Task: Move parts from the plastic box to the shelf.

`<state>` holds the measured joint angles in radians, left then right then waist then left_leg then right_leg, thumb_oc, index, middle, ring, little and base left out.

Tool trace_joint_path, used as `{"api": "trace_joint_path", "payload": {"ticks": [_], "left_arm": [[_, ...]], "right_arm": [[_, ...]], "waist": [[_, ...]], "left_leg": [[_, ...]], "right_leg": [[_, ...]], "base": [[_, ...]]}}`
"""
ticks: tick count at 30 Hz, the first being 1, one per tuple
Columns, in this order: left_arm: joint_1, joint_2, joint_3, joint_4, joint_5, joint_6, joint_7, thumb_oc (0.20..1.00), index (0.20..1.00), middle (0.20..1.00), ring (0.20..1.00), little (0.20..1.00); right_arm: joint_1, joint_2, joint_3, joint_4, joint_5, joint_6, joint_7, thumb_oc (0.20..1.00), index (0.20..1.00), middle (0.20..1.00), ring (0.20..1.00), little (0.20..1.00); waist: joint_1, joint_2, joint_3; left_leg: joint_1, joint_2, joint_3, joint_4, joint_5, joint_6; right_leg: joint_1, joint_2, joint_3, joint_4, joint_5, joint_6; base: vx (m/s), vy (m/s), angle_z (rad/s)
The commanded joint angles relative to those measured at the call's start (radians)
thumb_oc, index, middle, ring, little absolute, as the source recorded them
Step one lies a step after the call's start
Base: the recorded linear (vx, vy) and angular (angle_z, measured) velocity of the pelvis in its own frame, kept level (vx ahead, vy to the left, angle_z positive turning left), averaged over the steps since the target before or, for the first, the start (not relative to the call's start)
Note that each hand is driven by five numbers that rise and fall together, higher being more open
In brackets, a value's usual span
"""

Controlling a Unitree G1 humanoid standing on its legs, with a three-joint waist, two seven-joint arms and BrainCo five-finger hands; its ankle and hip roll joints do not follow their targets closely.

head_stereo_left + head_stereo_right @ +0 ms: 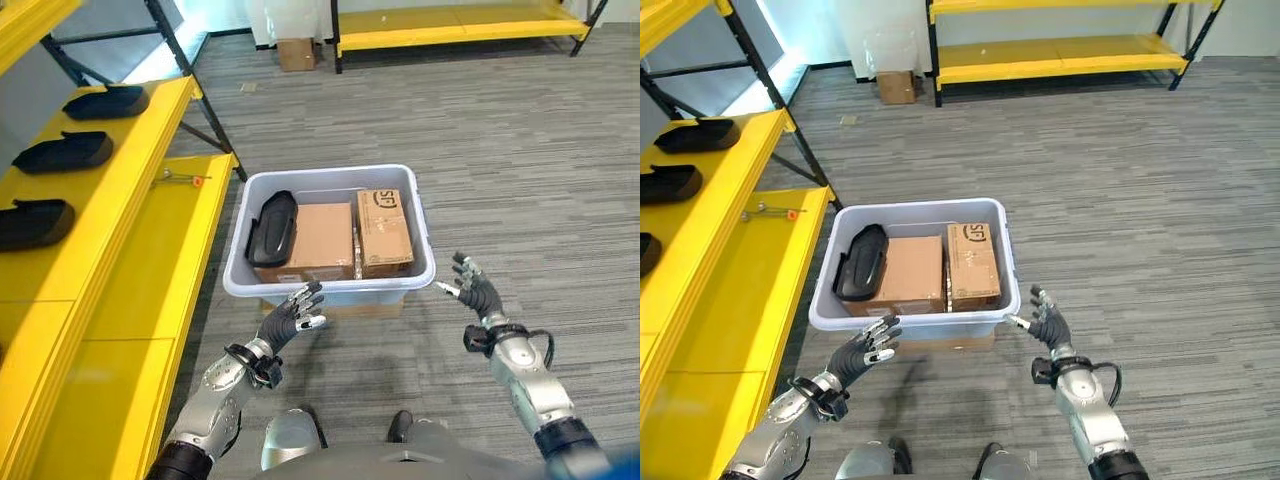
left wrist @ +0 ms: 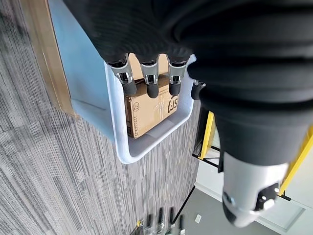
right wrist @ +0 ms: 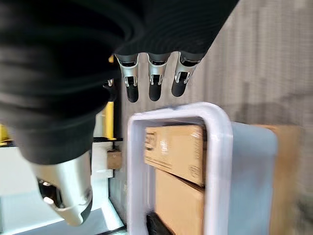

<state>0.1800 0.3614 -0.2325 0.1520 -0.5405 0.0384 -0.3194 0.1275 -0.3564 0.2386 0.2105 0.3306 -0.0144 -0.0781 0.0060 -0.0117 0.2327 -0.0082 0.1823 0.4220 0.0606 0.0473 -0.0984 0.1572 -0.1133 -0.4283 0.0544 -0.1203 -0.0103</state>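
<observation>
Head views: the plastic box (image 1: pixel 300 288) holds a black part (image 1: pixel 272 226) beside two cartons (image 1: pixel 385 230); left hand (image 1: pixel 290 316) and right hand (image 1: pixel 476 290) flank its near wall, fingers apart, empty. Wrist views: part mostly cut off by the right one's bottom edge.

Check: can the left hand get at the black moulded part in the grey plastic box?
Probably yes. The left hand is open at the near rim of the grey plastic box, and the black moulded part lies uncovered on top, on that hand's side.
</observation>
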Motion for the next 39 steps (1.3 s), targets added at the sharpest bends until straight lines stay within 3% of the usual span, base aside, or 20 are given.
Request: {"api": "trace_joint_path", "payload": {"ticks": [1,3,5,9,17,20,23,25,26,27,28,29,30,31,32,33,36,39], "left_arm": [[-0.001,-0.009,0.037,-0.048,-0.047,-0.044,-0.003,1.000,1.000,1.000,1.000,1.000],[-0.001,-0.014,0.042,-0.040,-0.050,-0.055,-0.006,1.000,1.000,1.000,1.000,1.000],[-0.001,-0.015,0.044,-0.030,-0.057,-0.065,-0.013,1.000,1.000,1.000,1.000,1.000],[-0.036,0.009,0.030,-0.011,-0.053,-0.021,-0.046,1.000,1.000,1.000,1.000,1.000],[-0.081,0.035,0.003,0.005,-0.039,-0.013,-0.053,1.000,1.000,1.000,1.000,1.000],[-0.087,0.043,0.002,-0.008,-0.042,-0.002,-0.055,1.000,1.000,1.000,1.000,1.000],[-0.093,0.056,-0.010,-0.015,-0.002,-0.001,-0.075,1.000,1.000,1.000,1.000,1.000],[-0.099,0.072,-0.023,-0.028,0.044,-0.030,-0.069,1.000,1.000,1.000,1.000,1.000],[-0.112,0.078,-0.028,-0.032,0.048,-0.034,-0.063,1.000,1.000,1.000,1.000,1.000],[-0.124,0.082,-0.032,-0.041,0.037,-0.029,-0.048,1.000,1.000,1.000,1.000,1.000],[-0.132,0.086,-0.038,-0.044,0.024,-0.035,-0.035,1.000,1.000,1.000,1.000,1.000],[-0.136,0.090,-0.039,-0.045,0.012,-0.039,-0.026,1.000,1.000,1.000,1.000,1.000],[-0.141,0.084,-0.041,-0.025,0.006,-0.058,-0.001,1.000,1.000,1.000,1.000,1.000],[-0.139,0.079,-0.041,-0.015,0.009,-0.068,0.005,1.000,1.000,1.000,1.000,1.000],[-0.129,0.066,-0.038,-0.026,-0.010,-0.087,0.031,1.000,1.000,1.000,1.000,1.000],[-0.124,0.060,-0.034,-0.031,-0.026,-0.085,0.057,1.000,1.000,1.000,1.000,1.000],[-0.099,0.020,-0.015,-0.038,-0.038,-0.102,0.120,1.000,1.000,1.000,1.000,1.000],[-0.086,-0.007,-0.016,-0.051,-0.023,-0.128,0.152,1.000,1.000,1.000,1.000,1.000]], "right_arm": [[-0.043,-0.016,-0.010,-0.060,0.025,-0.036,0.036,1.000,1.000,1.000,1.000,1.000],[-0.024,-0.019,0.007,-0.077,0.014,-0.043,0.041,1.000,1.000,1.000,1.000,1.000],[-0.019,-0.023,0.017,-0.079,0.001,-0.047,0.033,1.000,1.000,1.000,1.000,1.000],[-0.060,0.004,0.048,-0.054,0.022,-0.050,-0.024,1.000,1.000,1.000,1.000,1.000],[-0.109,0.052,0.092,-0.064,-0.021,-0.036,-0.034,1.000,1.000,1.000,1.000,1.000],[-0.110,0.055,0.083,-0.077,-0.034,-0.044,-0.052,1.000,1.000,1.000,1.000,1.000],[-0.107,0.058,0.069,-0.091,-0.016,-0.018,-0.081,1.000,1.000,1.000,1.000,1.000],[-0.106,0.057,0.066,-0.087,-0.026,-0.021,-0.066,1.000,1.000,1.000,1.000,1.000],[-0.108,0.057,0.070,-0.083,-0.023,-0.028,-0.060,1.000,1.000,1.000,1.000,1.000],[-0.114,0.057,0.073,-0.085,-0.018,-0.022,-0.058,1.000,1.000,1.000,1.000,1.000],[-0.118,0.063,0.079,-0.083,-0.023,-0.022,-0.058,1.000,1.000,1.000,1.000,1.000],[-0.119,0.066,0.082,-0.082,-0.027,-0.025,-0.054,1.000,1.000,1.000,1.000,1.000],[-0.111,0.055,0.082,-0.090,-0.027,-0.024,-0.034,1.000,1.000,1.000,1.000,1.000],[-0.108,0.053,0.081,-0.092,-0.025,-0.021,-0.030,1.000,1.000,1.000,1.000,1.000],[-0.112,0.047,0.085,-0.098,-0.021,-0.023,-0.021,1.000,1.000,1.000,1.000,1.000],[-0.114,0.044,0.089,-0.098,-0.029,-0.028,-0.021,1.000,1.000,1.000,1.000,1.000],[-0.116,0.028,0.094,-0.118,-0.021,-0.026,-0.016,1.000,1.000,1.000,1.000,1.000],[-0.126,0.013,0.095,-0.143,-0.048,-0.046,-0.019,1.000,1.000,1.000,1.000,1.000]], "waist": [[0.014,0.017,0.003],[0.013,0.026,0.001],[0.015,0.027,0.002],[0.021,0.028,-0.008],[0.035,0.029,-0.020],[0.044,0.033,-0.020],[0.037,0.039,-0.015],[0.026,0.034,-0.007],[0.021,0.027,-0.002],[0.019,0.020,0.002],[0.016,0.014,0.008],[0.012,0.011,0.015],[0.002,0.012,0.015],[0.003,0.010,0.014],[0.020,0.004,0.012],[0.027,0.002,0.012],[0.042,-0.005,0.009],[0.053,-0.012,0.014]], "left_leg": [[0.040,0.057,-0.062,-0.075,0.112,-0.055],[0.033,0.096,-0.046,-0.124,0.164,-0.075],[0.040,0.102,-0.048,-0.135,0.161,-0.075],[0.070,0.034,-0.046,-0.095,0.070,-0.021],[0.104,-0.095,-0.063,-0.109,-0.014,0.071],[0.110,-0.145,-0.076,-0.140,-0.032,0.107],[0.118,-0.177,-0.082,-0.148,-0.066,0.146],[0.124,-0.175,-0.077,-0.148,-0.076,0.141],[0.126,-0.172,-0.074,-0.148,-0.082,0.134],[0.131,-0.169,-0.063,-0.148,-0.090,0.129],[0.141,-0.168,-0.057,-0.147,-0.109,0.131],[0.149,-0.161,-0.053,-0.144,-0.126,0.133],[0.153,-0.135,-0.058,-0.136,-0.117,0.119],[0.153,-0.128,-0.055,-0.130,-0.114,0.114],[0.154,-0.107,-0.025,-0.115,-0.104,0.096],[0.154,-0.094,-0.021,-0.108,-0.100,0.087],[0.148,-0.057,-0.015,-0.093,-0.080,0.056],[0.116,-0.018,-0.016,-0.066,-0.063,0.031]], "right_leg": [[-0.024,-0.025,0.032,0.054,0.018,0.090],[-0.018,-0.037,0.018,0.067,0.006,0.095],[-0.012,-0.055,0.012,0.102,-0.017,0.100],[-0.009,-0.088,0.009,0.174,-0.041,0.117],[-0.047,-0.127,0.030,0.255,0.033,0.188],[-0.092,-0.152,0.036,0.368,0.073,0.211],[-0.206,-0.183,0.053,0.566,0.126,0.225],[-0.231,-0.181,0.063,0.492,0.147,0.226],[-0.230,-0.187,0.066,0.385,0.175,0.233],[-0.228,-0.204,0.060,0.276,0.222,0.243],[-0.253,-0.227,0.082,0.225,0.302,0.255],[-0.276,-0.247,0.107,0.210,0.339,0.260],[-0.239,-0.226,0.119,0.140,0.279,0.259],[-0.224,-0.219,0.111,0.122,0.271,0.256],[-0.179,-0.211,0.047,0.090,0.245,0.246],[-0.164,-0.201,0.029,0.081,0.228,0.239],[-0.114,-0.148,-0.005,0.028,0.162,0.212],[-0.100,-0.130,-0.024,0.014,0.140,0.188]], "base": [[0.17,0.251,-0.23],[0.19,0.316,-0.21],[0.22,0.351,-0.02],[0.27,0.421,0.06],[0.16,0.304,0.11],[0.09,0.270,0.03],[0.07,0.199,0.10],[0.04,-0.100,0.07],[0.05,-0.258,0.07],[0.05,-0.282,-0.01],[0.05,-0.253,-0.03],[0.11,-0.337,-0.03],[0.13,-0.329,0.07],[0.20,-0.442,0.05],[0.20,-0.345,-0.01],[0.22,-0.371,-0.27],[0.15,-0.242,-0.41],[0.05,-0.153,-0.36]]}}
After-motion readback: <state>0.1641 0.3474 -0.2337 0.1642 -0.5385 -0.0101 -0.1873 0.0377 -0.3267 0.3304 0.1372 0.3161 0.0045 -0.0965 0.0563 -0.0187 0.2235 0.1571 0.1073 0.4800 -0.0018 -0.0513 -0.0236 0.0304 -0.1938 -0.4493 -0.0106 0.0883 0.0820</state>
